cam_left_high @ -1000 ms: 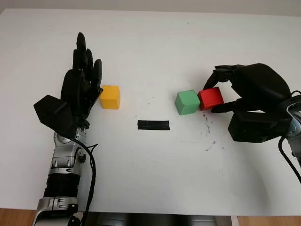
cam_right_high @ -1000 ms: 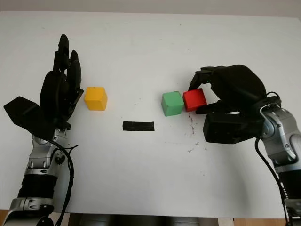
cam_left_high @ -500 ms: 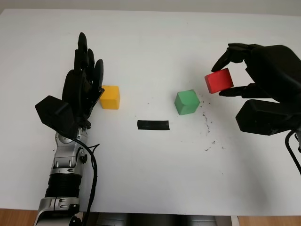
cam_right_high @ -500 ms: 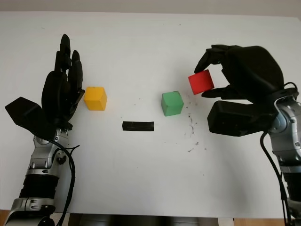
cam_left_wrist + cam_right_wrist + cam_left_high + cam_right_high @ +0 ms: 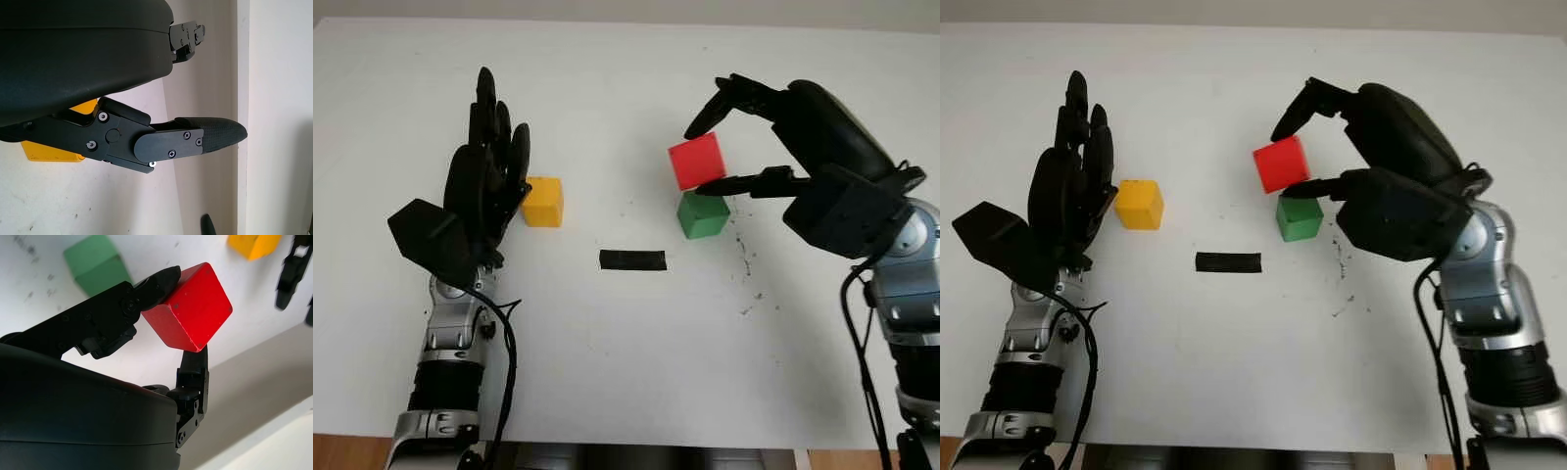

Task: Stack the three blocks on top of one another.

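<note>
Right hand (image 5: 710, 157) pinching red block (image 5: 696, 161) seemingly just above green block (image 5: 703, 214), left hand (image 5: 487, 186) open beside yellow block (image 5: 543, 202)

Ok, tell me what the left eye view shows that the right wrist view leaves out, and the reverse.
Left eye view alone: the strip of black tape on the white table, and the open left hand standing beside the yellow wooden cube.

Right wrist view alone: the fingers pressing the red wooden cube from opposite sides, seen close up.

Both: the right hand holding the red cube just above the green wooden cube, with the yellow cube off to the side.
</note>
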Controlling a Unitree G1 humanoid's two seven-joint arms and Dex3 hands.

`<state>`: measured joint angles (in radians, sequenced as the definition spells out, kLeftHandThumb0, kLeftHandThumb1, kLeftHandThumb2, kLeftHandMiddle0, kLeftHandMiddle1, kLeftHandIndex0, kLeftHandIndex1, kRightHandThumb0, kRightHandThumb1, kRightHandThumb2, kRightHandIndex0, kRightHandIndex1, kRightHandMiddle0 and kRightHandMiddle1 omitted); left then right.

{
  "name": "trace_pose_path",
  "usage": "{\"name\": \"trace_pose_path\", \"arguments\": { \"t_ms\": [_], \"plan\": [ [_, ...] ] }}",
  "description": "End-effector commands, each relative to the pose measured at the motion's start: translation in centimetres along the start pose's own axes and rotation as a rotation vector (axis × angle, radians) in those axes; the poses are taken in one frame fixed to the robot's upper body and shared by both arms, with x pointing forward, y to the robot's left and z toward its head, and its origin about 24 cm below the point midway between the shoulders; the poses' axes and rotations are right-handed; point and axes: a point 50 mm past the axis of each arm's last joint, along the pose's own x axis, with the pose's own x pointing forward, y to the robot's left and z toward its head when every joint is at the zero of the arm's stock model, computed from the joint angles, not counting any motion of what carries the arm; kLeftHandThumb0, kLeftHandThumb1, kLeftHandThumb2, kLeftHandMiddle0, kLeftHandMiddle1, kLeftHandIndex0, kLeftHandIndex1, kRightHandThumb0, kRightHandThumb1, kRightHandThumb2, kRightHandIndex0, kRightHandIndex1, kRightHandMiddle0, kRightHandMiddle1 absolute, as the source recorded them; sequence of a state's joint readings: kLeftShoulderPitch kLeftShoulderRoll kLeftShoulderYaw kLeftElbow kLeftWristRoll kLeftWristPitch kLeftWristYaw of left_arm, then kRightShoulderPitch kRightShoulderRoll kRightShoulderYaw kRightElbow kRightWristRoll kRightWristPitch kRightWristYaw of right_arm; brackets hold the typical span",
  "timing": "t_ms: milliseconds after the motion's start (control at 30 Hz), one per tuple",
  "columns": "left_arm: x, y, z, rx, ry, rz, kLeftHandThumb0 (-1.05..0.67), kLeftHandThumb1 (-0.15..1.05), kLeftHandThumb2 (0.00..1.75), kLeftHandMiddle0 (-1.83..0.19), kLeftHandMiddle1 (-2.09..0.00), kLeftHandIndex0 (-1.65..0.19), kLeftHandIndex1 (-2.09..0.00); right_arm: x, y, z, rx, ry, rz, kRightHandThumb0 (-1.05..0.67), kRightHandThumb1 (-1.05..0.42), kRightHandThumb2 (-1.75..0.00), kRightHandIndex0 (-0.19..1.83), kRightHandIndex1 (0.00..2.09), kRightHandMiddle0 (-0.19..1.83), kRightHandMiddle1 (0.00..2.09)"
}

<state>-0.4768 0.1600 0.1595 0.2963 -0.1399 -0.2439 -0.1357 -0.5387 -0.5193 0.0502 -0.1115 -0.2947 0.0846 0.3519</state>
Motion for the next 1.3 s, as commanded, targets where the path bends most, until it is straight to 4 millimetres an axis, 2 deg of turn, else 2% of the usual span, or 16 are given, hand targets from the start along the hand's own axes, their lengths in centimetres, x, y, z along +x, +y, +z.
{"name": "trace_pose_path", "arguments": {
  "t_ms": [0,333,633,800,1267],
  "plan": [
    [0.1,0.0,0.4,0.006,-0.023,-0.003,-0.79,1.05,0.48,0.17,-0.05,0.17,-0.05,0.4,0.5,0.3,0.035,-0.005,0.020,-0.38,-0.90,-0.05,0.29,0.02,0.42,1.56],
    [0.1,-0.1,0.6,0.015,-0.026,0.003,-0.79,1.05,0.49,0.16,-0.06,0.15,-0.06,1.0,2.7,-0.2,0.169,0.032,0.164,-0.46,-0.91,-0.05,0.25,0.02,0.41,1.61],
    [0.0,-0.3,0.7,0.008,-0.021,0.003,-0.80,1.05,0.48,0.17,-0.05,0.17,-0.05,0.6,4.2,0.1,0.197,0.054,0.244,-0.48,-0.91,-0.05,0.25,0.03,0.43,1.66],
    [0.0,-0.4,0.6,0.004,-0.021,-0.003,-0.79,1.05,0.48,0.18,-0.05,0.18,-0.05,0.8,5.3,-0.5,0.234,0.058,0.278,-0.49,-0.92,-0.06,0.23,0.03,0.45,1.70],
    [-0.1,-0.4,0.4,-0.001,-0.024,-0.004,-0.78,1.05,0.50,0.19,-0.04,0.19,-0.03,1.4,7.1,-0.7,0.206,0.022,0.325,-0.50,-0.93,-0.06,0.22,0.03,0.43,1.68]
  ]
}}
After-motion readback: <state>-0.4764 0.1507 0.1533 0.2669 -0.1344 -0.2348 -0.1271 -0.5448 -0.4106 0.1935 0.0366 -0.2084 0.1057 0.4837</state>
